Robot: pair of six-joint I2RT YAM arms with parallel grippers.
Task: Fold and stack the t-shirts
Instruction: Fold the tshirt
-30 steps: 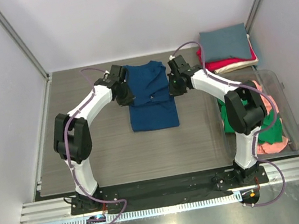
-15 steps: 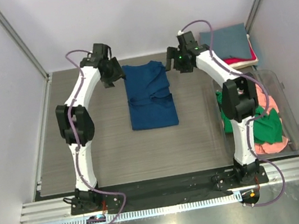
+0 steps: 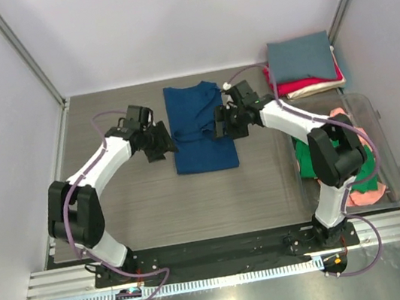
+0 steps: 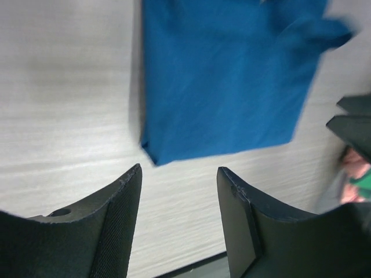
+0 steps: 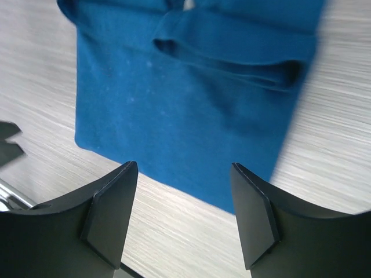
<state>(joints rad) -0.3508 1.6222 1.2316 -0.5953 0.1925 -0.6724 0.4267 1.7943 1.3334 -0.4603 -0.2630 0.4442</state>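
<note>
A navy blue t-shirt (image 3: 201, 131) lies flat in the middle of the table, a long rectangle with its sleeves folded inward. My left gripper (image 3: 166, 146) hovers at its left edge and my right gripper (image 3: 219, 132) over its right edge. Both are open and hold nothing. In the left wrist view the shirt (image 4: 226, 75) lies ahead of the open left gripper (image 4: 179, 169), with bare table between the fingers. In the right wrist view the shirt's (image 5: 191, 104) near corner lies between the fingers of the right gripper (image 5: 184, 166). Its folded sleeve shows at the top.
At the back right is a stack of folded t-shirts: slate-grey (image 3: 300, 58) on top, then red (image 3: 282, 89) and cream (image 3: 318, 86). A clear plastic bin (image 3: 389, 158) at the right edge holds loose green (image 3: 342, 165) and salmon-pink (image 3: 365, 196) shirts. Walls enclose three sides.
Both grippers were shut at the shirt's sides, then opened and swung to the far end. They have now come back beside the shirt's middle, still open. The shirt lies still.
</note>
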